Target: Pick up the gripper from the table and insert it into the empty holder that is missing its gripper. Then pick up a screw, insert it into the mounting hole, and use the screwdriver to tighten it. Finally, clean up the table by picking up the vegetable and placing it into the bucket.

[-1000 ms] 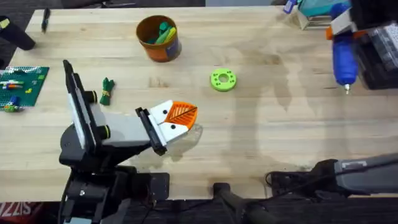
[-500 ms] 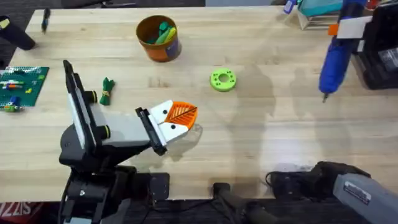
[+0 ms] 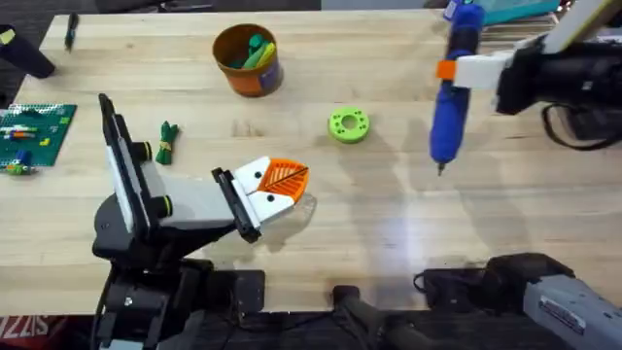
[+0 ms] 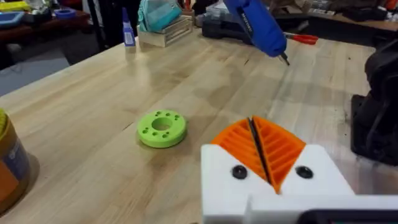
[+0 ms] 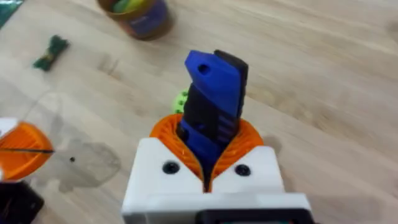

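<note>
From overhead we see the right gripper (image 3: 465, 70) at about two o'clock on the tabletop (image 3: 389, 224), its fingers clamped on the blue screwdriver (image 3: 449, 117). The screwdriver hangs well tilted, bit down, with its tip above bare wood and well apart from everything else. The green disc (image 3: 349, 125) lies at ten o'clock from that tip. The left gripper (image 3: 282, 185) sits low at about seven o'clock, its orange fingers pressed together with nothing between them. The bucket (image 3: 248, 58) stands at eleven o'clock, with green and yellow pieces inside. The vegetable (image 3: 166, 142) lies flat at nine o'clock, beside the left arm's links and well apart from the bucket. A green plate of bricks (image 3: 34, 134) rests at the far nine o'clock edge.

In the left wrist view we see the left gripper's (image 4: 261, 152) orange ribbed pads meeting along a thin dark line. The disc (image 4: 161, 129) lies just beyond them on the wood. The screwdriver (image 4: 258, 28) hangs tilted farther off, its bit clear of the tabletop (image 4: 93, 112).

In the right wrist view we see the right gripper (image 5: 208, 149) squeezing the screwdriver's (image 5: 211, 93) blue and black body between its orange pads. Beyond it stand the bucket (image 5: 137, 15) and the vegetable (image 5: 51, 52). We also catch the left gripper's orange pad (image 5: 22, 155) to one side.
</note>
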Available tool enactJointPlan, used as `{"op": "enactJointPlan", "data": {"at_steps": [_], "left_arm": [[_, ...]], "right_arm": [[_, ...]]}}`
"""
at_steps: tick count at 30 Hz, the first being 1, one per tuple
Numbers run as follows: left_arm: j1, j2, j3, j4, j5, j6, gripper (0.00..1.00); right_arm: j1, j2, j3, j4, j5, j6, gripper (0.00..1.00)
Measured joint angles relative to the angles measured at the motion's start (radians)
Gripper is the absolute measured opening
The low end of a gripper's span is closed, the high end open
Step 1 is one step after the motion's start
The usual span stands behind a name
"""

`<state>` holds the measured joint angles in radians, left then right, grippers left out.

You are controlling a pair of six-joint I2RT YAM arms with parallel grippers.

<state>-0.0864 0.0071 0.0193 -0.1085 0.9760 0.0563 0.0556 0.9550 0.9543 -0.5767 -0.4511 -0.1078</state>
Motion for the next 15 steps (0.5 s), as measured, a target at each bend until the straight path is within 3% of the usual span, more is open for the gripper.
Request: {"op": "enactJointPlan", "data": {"at_steps": [1,2,5,9,15], "left_arm": [[0.000,0.000,0.000,0.000,0.000,0.000,0.001],[0.000,0.000,0.000,0.000,0.000,0.000,0.001],[0.000,0.000,0.000,0.000,0.000,0.000,0.001],[0.000,0.000,0.000,0.000,0.000,0.000,0.001],[0.000,0.000,0.000,0.000,0.000,0.000,0.001]], "right_arm": [[0.031,-0.002,0.000,0.008,0.000,0.000,0.028],[0.128,-0.025,-0.001,0.015,-0.001,0.000,0.028],[0.195,-0.086,-0.026,0.024,-0.002,0.000,0.028],[0.214,-0.211,-0.121,0.119,-0.002,0.017,0.028],[0.217,-0.306,-0.245,0.480,-0.067,0.055,0.028]]}}
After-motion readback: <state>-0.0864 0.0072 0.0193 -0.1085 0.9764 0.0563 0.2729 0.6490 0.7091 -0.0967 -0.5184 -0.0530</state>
